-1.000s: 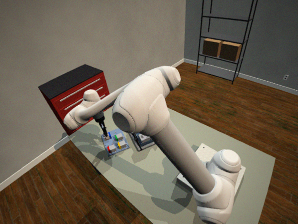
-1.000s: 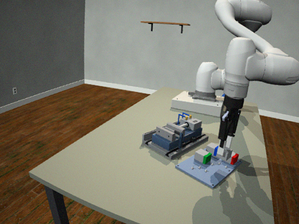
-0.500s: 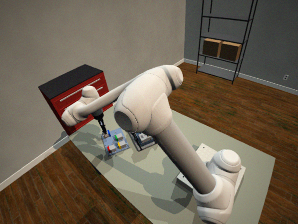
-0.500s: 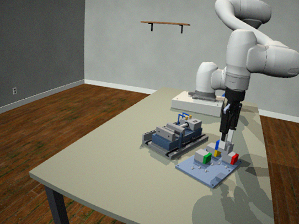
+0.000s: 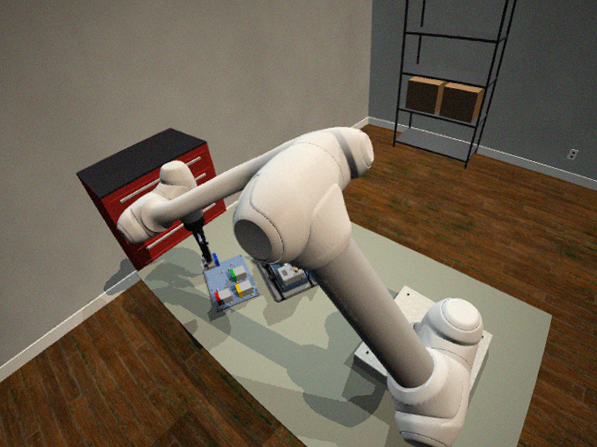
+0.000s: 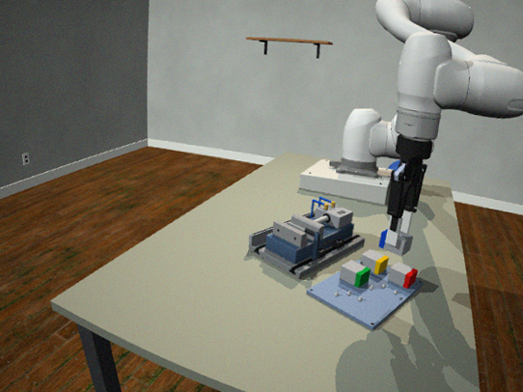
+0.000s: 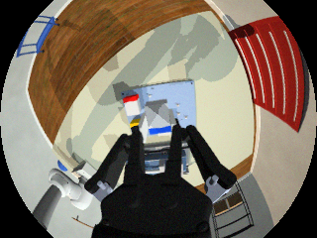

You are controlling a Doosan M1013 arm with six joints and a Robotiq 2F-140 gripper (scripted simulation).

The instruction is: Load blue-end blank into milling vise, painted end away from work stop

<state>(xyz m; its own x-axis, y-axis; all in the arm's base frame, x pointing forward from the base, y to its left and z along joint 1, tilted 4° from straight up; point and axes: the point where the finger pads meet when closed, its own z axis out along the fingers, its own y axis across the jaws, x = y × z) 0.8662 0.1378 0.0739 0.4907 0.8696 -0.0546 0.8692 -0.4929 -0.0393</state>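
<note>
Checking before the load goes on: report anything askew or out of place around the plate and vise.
Nothing stands out. The gripper holds the blue blank level above the plate. The green, yellow and red blanks lie flat on the plate, inside its edges. The vise holds no blank.
</note>
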